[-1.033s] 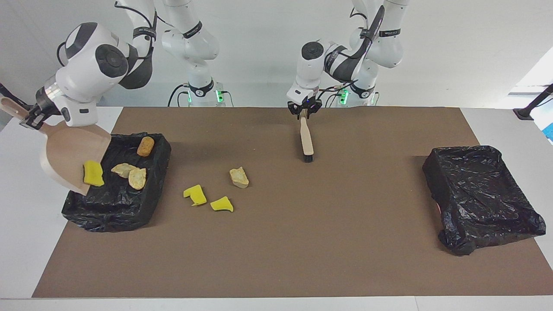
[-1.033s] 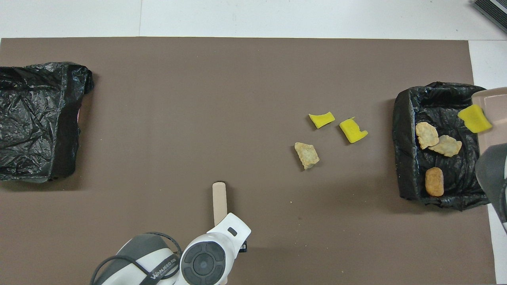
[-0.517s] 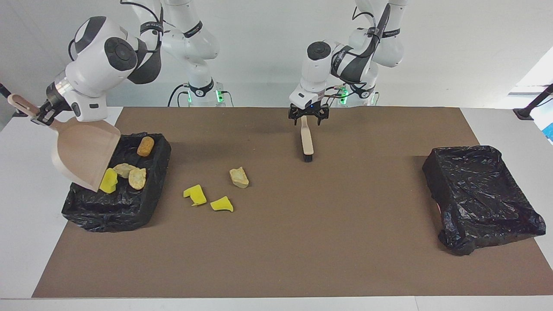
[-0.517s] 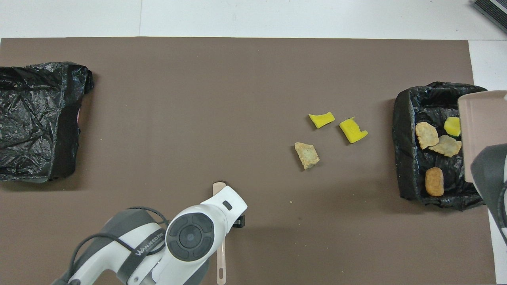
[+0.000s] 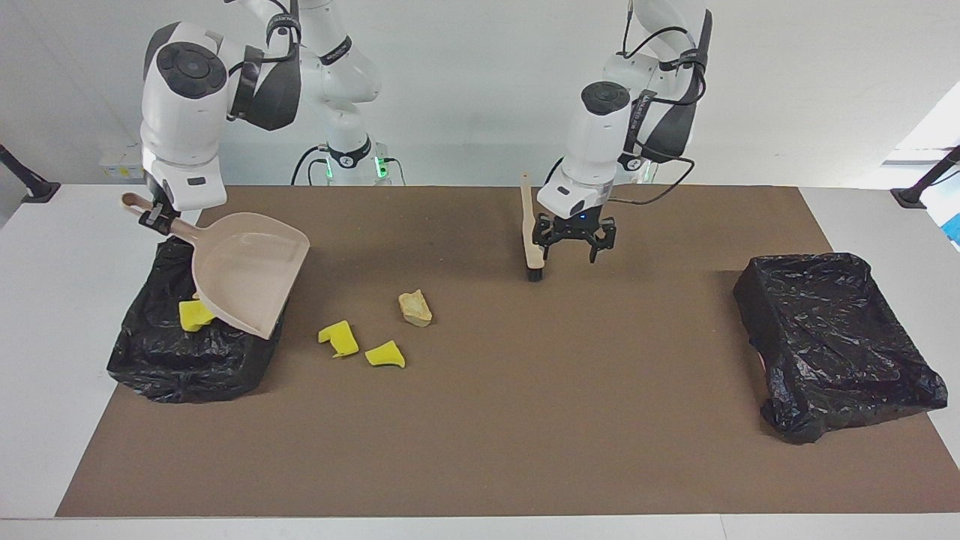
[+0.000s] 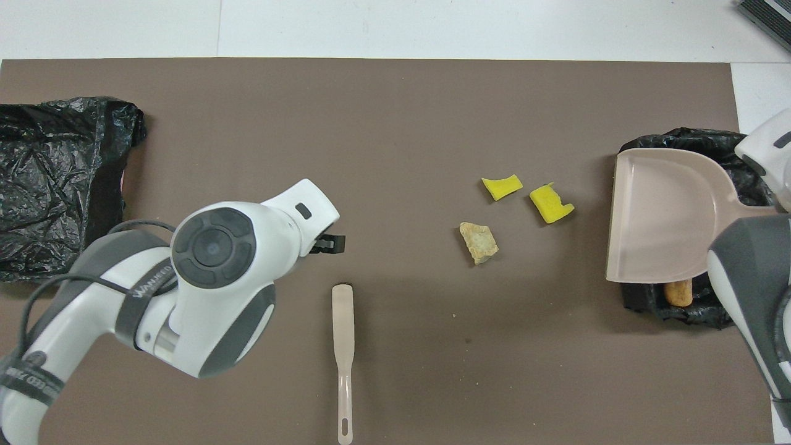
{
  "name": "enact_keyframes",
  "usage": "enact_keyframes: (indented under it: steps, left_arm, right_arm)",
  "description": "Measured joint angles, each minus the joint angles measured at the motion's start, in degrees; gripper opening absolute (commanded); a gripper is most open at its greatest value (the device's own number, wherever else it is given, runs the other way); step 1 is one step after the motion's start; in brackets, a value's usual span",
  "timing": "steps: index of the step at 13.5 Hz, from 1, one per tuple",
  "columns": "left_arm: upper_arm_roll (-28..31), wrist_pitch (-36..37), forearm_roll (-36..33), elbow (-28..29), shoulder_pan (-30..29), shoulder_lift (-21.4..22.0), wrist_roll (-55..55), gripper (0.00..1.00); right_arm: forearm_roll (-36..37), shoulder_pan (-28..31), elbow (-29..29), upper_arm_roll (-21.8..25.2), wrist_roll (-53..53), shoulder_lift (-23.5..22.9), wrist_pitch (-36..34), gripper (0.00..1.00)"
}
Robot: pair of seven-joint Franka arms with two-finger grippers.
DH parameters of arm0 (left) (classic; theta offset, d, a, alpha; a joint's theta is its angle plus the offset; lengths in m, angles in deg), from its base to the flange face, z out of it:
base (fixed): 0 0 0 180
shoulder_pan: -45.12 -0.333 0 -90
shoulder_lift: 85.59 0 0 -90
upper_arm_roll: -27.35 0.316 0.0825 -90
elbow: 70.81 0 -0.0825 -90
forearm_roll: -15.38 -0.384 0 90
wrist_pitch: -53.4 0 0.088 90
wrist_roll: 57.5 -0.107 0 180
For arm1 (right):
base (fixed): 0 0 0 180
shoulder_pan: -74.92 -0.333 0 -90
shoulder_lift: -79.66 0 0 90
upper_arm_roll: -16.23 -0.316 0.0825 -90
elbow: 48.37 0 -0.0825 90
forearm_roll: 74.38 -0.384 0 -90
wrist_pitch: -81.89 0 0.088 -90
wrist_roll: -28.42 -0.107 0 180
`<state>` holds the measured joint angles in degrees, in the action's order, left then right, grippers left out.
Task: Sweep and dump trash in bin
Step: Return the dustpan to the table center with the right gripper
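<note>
The right gripper [image 5: 155,216] is pinching the handle of the dustpan [image 5: 251,268] and holding the pan up in the air over the bin [image 5: 161,360] at the right arm's end of the table. The pan looks empty inside. One yellow sponge piece [image 5: 193,315] is lying in that bin, and a brown chunk [image 6: 678,292] is peeking out under the pan's edge in the overhead view. The pan is hiding the rest of the bin.

Three scraps are waiting on the brown mat [image 5: 480,420], not yet swept. Two yellow pieces, one [image 5: 339,338] and another [image 5: 385,354], are lying near the bin. A tan chunk [image 5: 415,308] is lying a bit nearer to the robots and more toward the middle.

The brush [image 5: 531,234] is lying flat on the mat near the middle, its dark bristles pointing down. The left gripper [image 5: 576,241] is hanging in the air just beside it, with its fingers spread and nothing in them.

A second bin [image 5: 836,341] is sitting at the left arm's end of the table.

I think the next job is getting the last three scraps. To do it well, the pan's front edge should be sitting flat on the mat right beside the scraps, so nothing slips under. The brush should be held tight by its handle and pushed slowly, so the light sponge bits are not bouncing away.
</note>
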<state>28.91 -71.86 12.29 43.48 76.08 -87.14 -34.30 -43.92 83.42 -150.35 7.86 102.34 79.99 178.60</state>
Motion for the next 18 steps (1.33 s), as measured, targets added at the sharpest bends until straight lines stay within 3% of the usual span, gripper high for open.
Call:
enact_keyframes:
  steps: [5, 8, 10, 14, 18]
  left_arm:
    - [0.1, 9.4, 0.0, -11.2, -10.2, -0.1, -11.7, 1.0]
    - [0.3, 17.0, 0.0, -18.2, -15.1, 0.1, -16.8, 1.0]
    - [0.3, 23.4, 0.0, -21.6, -17.8, 1.0, -19.6, 1.0]
    - [0.4, 34.2, 0.1, -24.0, -22.0, 5.5, -23.7, 1.0]
    - [0.3, 38.1, 4.8, -24.2, -23.9, 6.1, -24.1, 1.0]
  right_arm:
    - [-8.9, -3.9, 0.0, -0.6, -15.0, 0.3, -0.2, 0.0]
    - [-14.6, -6.8, -0.2, -0.8, -33.9, -0.1, -0.2, 0.0]
    - [-17.8, -12.1, -0.3, -0.9, -50.2, -1.5, 0.1, 0.0]
    - [-26.6, -20.3, 0.1, -1.0, -72.2, -5.9, 6.4, 0.0]
    - [-30.0, -26.1, 3.7, -1.0, -90.3, -12.9, 13.7, 0.0]
